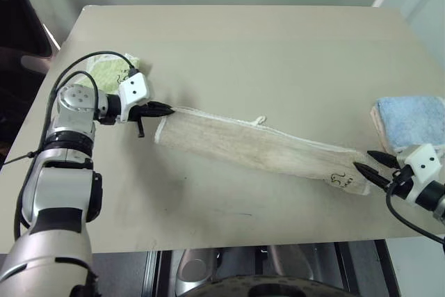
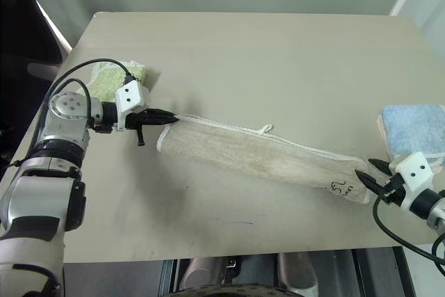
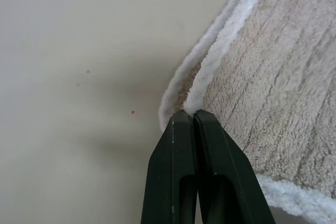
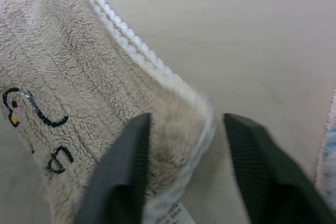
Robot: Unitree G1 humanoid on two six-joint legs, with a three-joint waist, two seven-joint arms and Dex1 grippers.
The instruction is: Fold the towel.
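Towel (image 1: 261, 145) lies stretched as long folded strip across middle of worktop (image 1: 264, 46), running from centre left down to lower right of frame

Left pincer (image 1: 165, 109) clenched on white edging at towel's upper-left corner, tips pressed together on the hem

Right pincer (image 1: 372, 167) released, fingers (image 4: 123, 182) spread around towel's lower-right end, near dark embroidered mark (image 4: 31, 111); end sits between them, one finger touching the cloth

Green towel (image 1: 111, 71) behind left pincer, at left edge; blue towel (image 1: 411, 122) at right edge, just above right pincer
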